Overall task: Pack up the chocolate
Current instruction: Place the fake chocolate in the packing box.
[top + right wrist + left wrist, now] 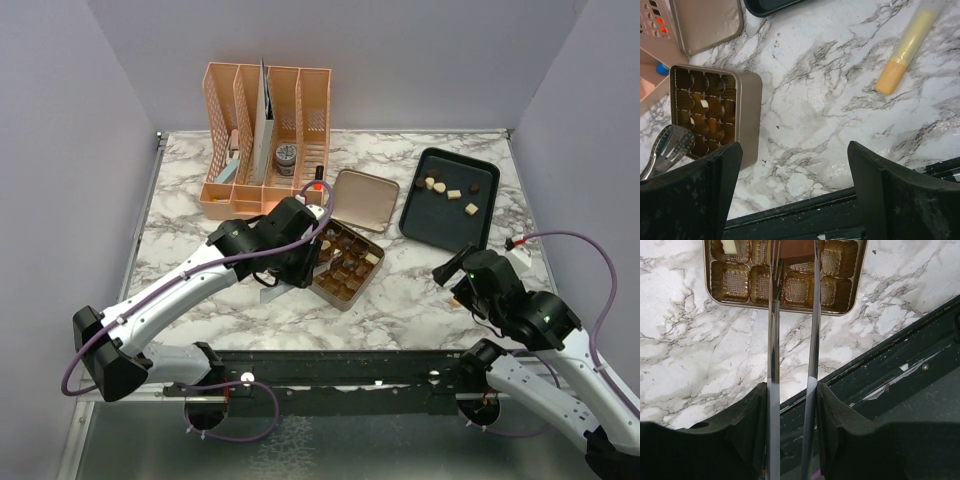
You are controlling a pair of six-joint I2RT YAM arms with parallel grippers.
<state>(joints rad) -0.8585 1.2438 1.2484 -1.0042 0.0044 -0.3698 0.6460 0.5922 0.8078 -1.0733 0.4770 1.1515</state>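
Firmly pinched between the fingers of the left end effector [791, 387] are long silver metal tongs [772, 340]. Their tips reach over the square gold tin [785, 310], with a smooth brown piece showing between them. The tin's gold ribbed cups stand empty along the edge nearest the wrist camera. Farther in, several hold chocolate [350, 262] in dark brown, light brown and cream. The flat gold lid [362, 200] lies just beside the tin. To its right, a black rectangular tray [440, 222] carries a few more loose pieces. The right end effector [794, 150] is spread wide and holds nothing, hovering over bare table near that tray's front corner. Behind the tin stands a peach mesh plastic organiser [222, 110] with upright sheets and a small grey jar in its slots. Everything rests on a white marble-patterned table [420, 295], enclosed by plain lavender-grey walls [400, 60].
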